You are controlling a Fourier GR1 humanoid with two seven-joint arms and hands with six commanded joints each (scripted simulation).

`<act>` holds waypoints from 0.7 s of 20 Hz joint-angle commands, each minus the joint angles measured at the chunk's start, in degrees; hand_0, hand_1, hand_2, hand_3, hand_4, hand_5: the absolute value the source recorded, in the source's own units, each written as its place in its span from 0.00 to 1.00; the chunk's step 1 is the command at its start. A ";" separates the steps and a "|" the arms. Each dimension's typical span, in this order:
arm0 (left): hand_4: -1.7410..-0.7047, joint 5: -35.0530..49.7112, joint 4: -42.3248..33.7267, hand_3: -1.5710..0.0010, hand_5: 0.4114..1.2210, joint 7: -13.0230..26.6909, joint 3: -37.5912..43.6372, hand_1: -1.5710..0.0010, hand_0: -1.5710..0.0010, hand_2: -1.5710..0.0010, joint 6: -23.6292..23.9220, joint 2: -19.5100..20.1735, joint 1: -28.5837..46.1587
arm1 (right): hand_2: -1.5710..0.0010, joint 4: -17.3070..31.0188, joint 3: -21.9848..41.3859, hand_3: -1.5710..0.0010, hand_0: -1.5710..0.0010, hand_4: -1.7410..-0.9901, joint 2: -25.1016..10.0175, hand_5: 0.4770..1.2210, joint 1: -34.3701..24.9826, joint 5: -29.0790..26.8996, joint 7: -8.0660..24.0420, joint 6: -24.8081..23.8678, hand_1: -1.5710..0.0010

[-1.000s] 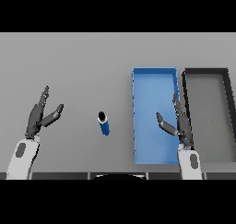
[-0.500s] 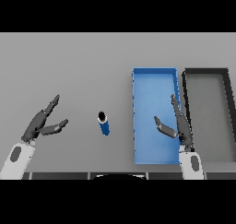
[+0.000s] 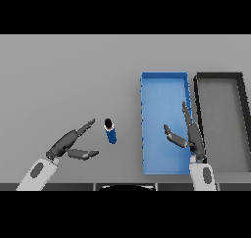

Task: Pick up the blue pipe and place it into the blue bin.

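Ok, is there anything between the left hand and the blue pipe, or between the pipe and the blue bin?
Nothing visible. The left hand is open beside the blue pipe, with bare table between them. Only bare table separates the pipe from the blue bin.

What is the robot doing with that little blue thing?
The robot is reaching for the blue pipe with its left hand. The hand is open and close beside the pipe, not touching it yet. The pipe stands on the grey table, left of the blue bin. The right hand is open above the blue bin, holding nothing. A dark bin sits to the right of the blue one.
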 commanded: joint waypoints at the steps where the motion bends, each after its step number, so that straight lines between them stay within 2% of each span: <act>1: 0.58 -0.54 0.82 1.00 0.05 -0.17 -0.72 1.00 1.00 1.00 0.05 -1.18 -0.30 | 1.00 0.34 -0.12 1.00 1.00 0.71 -0.07 0.19 -0.72 -0.20 0.31 0.15 1.00; 3: 0.57 -1.79 2.84 1.00 0.05 -0.81 -1.69 1.00 1.00 1.00 0.35 -3.51 -1.88 | 1.00 0.52 0.10 1.00 1.00 0.70 0.00 0.20 -0.43 -0.48 -0.63 0.73 1.00; 6: 0.57 -3.66 5.30 1.00 0.06 -1.40 -3.01 1.00 1.00 1.00 1.95 -7.61 -3.77 | 1.00 -0.10 -0.51 1.00 1.00 0.71 -0.17 0.20 -0.86 -1.01 0.95 0.53 1.00; 9: 0.58 -3.52 9.24 1.00 0.06 -1.60 -2.85 1.00 1.00 1.00 2.11 -10.81 -6.58 | 1.00 -0.61 -0.50 1.00 1.00 0.71 -0.49 0.20 -0.27 -0.72 0.52 0.52 1.00; 12: 0.62 -5.99 12.77 1.00 0.05 -1.69 -3.92 1.00 1.00 1.00 3.23 -13.47 -8.90 | 1.00 -0.75 -0.17 1.00 1.00 0.70 -0.14 0.22 0.56 -0.73 -0.13 0.70 1.00; 14: 0.66 -7.90 14.21 1.00 0.02 -0.13 -4.64 1.00 1.00 1.00 4.39 -14.67 -10.53 | 1.00 0.02 -0.52 1.00 1.00 0.69 -0.27 0.22 0.24 -0.85 -0.57 0.69 1.00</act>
